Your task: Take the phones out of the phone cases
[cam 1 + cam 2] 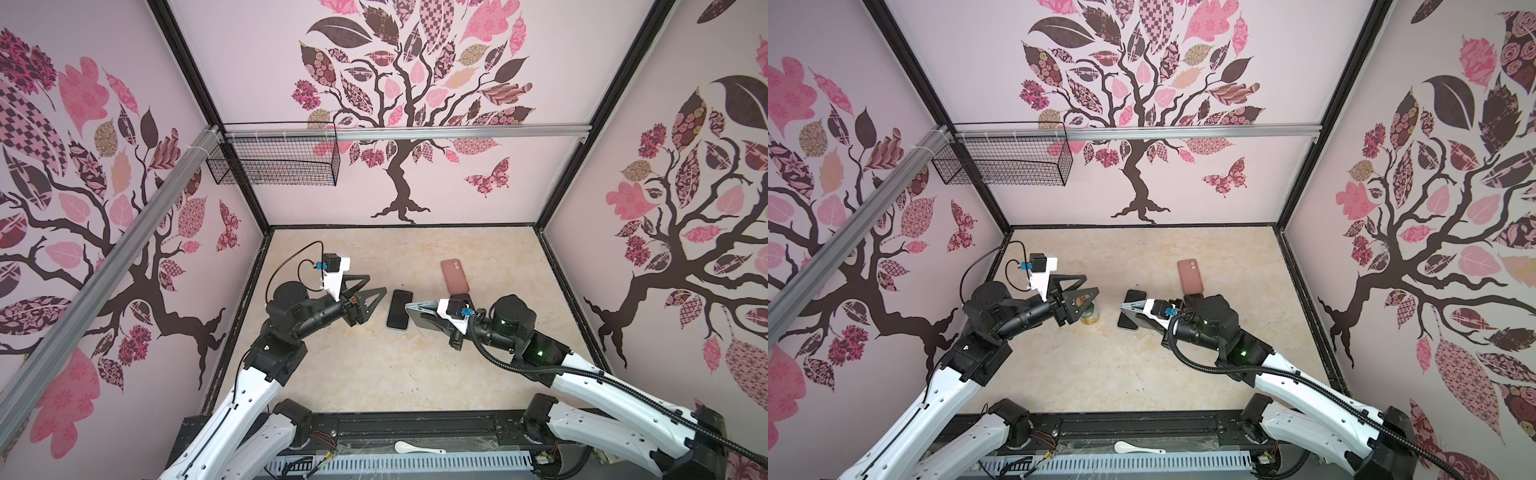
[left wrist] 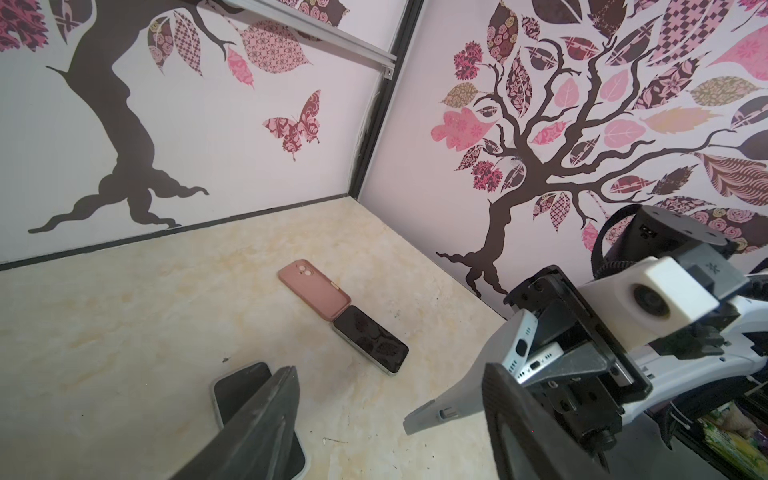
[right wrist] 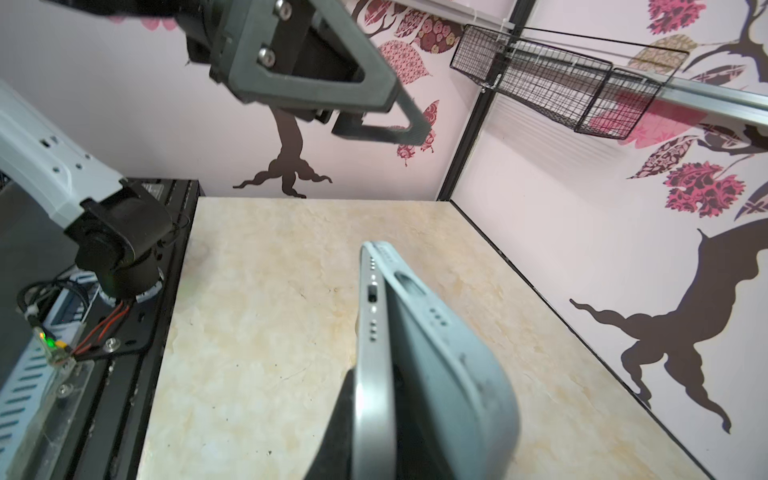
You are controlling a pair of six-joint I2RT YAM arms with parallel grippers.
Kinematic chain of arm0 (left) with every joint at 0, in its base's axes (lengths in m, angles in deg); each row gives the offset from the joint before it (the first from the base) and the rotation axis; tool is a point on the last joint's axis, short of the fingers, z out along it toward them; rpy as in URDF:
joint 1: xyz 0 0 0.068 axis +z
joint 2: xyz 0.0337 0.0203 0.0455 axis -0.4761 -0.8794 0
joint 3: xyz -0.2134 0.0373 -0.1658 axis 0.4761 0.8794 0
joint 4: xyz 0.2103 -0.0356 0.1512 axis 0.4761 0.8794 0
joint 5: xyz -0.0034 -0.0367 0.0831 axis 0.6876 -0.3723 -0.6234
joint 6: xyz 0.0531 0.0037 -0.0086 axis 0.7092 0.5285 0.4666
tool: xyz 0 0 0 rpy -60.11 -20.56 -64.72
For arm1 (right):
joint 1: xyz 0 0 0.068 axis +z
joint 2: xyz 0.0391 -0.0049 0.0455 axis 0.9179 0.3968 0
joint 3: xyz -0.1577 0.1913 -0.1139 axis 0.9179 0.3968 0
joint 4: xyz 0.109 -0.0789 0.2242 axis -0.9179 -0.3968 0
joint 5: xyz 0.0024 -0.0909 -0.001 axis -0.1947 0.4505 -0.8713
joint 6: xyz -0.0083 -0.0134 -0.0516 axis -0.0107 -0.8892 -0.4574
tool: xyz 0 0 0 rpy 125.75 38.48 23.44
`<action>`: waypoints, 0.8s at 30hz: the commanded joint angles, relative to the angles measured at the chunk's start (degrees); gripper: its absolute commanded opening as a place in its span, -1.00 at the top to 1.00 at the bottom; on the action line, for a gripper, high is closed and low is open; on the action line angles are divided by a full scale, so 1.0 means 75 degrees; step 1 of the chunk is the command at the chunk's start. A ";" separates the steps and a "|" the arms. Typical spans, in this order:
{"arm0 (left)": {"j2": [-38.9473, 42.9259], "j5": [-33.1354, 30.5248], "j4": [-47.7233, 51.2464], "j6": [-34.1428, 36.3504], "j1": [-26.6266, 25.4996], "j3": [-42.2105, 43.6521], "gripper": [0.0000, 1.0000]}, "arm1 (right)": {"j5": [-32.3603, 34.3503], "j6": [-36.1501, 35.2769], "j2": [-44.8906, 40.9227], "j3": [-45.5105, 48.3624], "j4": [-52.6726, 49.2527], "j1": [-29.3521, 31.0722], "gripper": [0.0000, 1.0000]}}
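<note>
- Where the two arms meet near the middle of the table, the phone (image 3: 374,332) is held on edge, clear of the surface. Its pale blue-grey case (image 3: 453,357) gapes away from it at the far end and wraps it at the near end.
- The right claw (image 2: 548,345) is clamped tight at that near end, apparently pinning the phone alone. One of its fingers is inside the case, between it and the phone.
- The left claw (image 1: 377,283) stands wide open and empty. It is near the loosened end and touches nothing.
- The step in hand looks like getting the left claw onto the loose lip of the case.
- To do it well, close on the soft lip alone, not on the phone's metal edge. Then draw the case off along the phone's length while the right claw holds firm.
- Because the right claw seems to pin the phone alone, it need not shift.
- On the beige table (image 1: 374,365), a bare black phone (image 1: 400,309) lies near the held one. A pink case (image 1: 455,276) lies farther back.
</note>
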 commanded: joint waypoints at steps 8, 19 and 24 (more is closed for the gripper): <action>-0.0418 0.0475 0.1348 0.1138 0.0030 -0.0756 -0.48 | -0.0040 -0.2672 0.0736 -0.0597 -0.0372 0.0008 1.00; -0.1322 0.1499 0.2253 0.2231 -0.0389 -0.1469 -0.48 | -0.0692 -0.3445 0.1370 -0.1106 -0.0883 0.0003 1.00; -0.1600 0.0620 0.2345 0.2567 -0.1169 -0.1547 -0.39 | -0.0861 -0.3240 0.1535 -0.1221 -0.0934 -0.0018 1.00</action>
